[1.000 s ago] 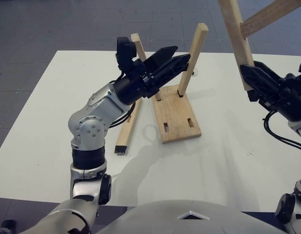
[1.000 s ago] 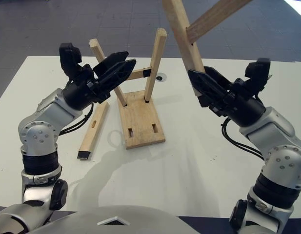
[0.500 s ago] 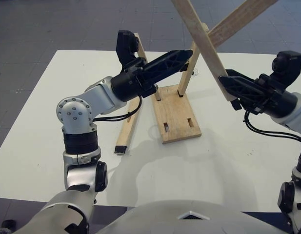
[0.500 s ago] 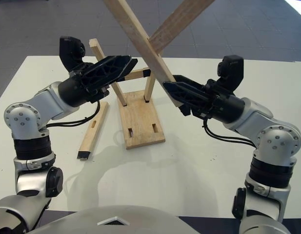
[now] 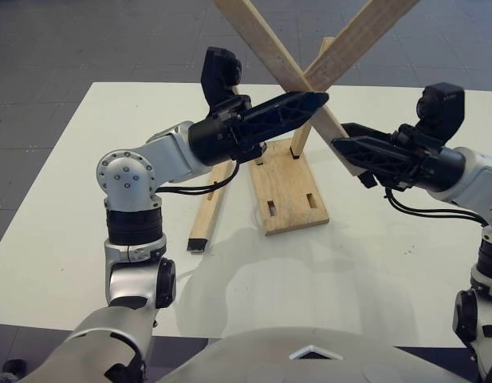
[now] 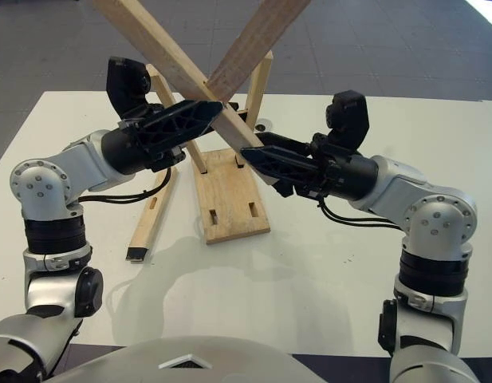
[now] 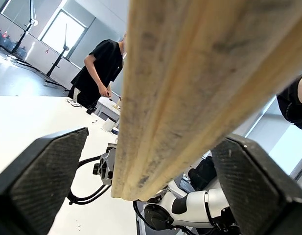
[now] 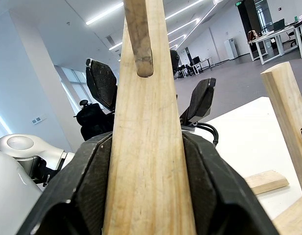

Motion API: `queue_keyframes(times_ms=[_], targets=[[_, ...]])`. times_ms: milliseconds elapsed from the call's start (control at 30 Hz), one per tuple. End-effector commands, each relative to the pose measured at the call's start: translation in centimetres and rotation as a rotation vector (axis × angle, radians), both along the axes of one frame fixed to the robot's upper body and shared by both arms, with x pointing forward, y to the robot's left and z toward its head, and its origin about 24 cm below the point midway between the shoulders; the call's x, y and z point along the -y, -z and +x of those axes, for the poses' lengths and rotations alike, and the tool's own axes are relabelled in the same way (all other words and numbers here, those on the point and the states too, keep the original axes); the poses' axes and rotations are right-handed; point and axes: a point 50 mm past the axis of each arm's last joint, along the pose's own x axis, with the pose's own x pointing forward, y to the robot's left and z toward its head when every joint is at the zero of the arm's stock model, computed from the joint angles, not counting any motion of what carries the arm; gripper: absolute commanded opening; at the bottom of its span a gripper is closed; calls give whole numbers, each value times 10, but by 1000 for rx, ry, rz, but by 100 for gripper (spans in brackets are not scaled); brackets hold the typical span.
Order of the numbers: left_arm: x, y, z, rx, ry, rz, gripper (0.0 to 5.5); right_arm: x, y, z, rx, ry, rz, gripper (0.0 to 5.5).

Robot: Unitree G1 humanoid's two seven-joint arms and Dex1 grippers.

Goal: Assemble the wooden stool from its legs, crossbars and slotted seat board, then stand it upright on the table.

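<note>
The seat board lies flat on the white table. Two standing legs are stuck in the slots at its far end, and both lean a little. A loose leg lies on the table just beside the board, on the robot's left. The right gripper is pinching the low end of another leg and holds it in the air above the board. This leg slants up toward the robot's left. A crossbar is joined to it and sticks up the other way, so the two make an X shape. The left gripper is up in the air too, right at the place where the two sticks cross. Its fingers are spread wide, and a wooden stick sits in the gap between them (which stick it is, I cannot tell). The fingers do not seem to press on the wood.
</note>
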Motion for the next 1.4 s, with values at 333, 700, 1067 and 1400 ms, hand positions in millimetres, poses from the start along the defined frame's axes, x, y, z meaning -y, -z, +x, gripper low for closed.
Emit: queue_keyframes(times_ms=[333, 700, 1067, 1400], targets=[[-6, -5, 0, 42, 28, 0, 249, -3, -5, -3, 12, -48, -9, 203], [-11, -4, 6, -1, -22, -28, 231, -3, -1, -4, 35, -39, -56, 253], [-51, 10, 18, -2, -288, 16, 206, 39, 36, -6, -29, 100, -320, 339], [-67, 54, 13, 91, -437, 411, 206, 39, 102, 14, -18, 279, -673, 339]])
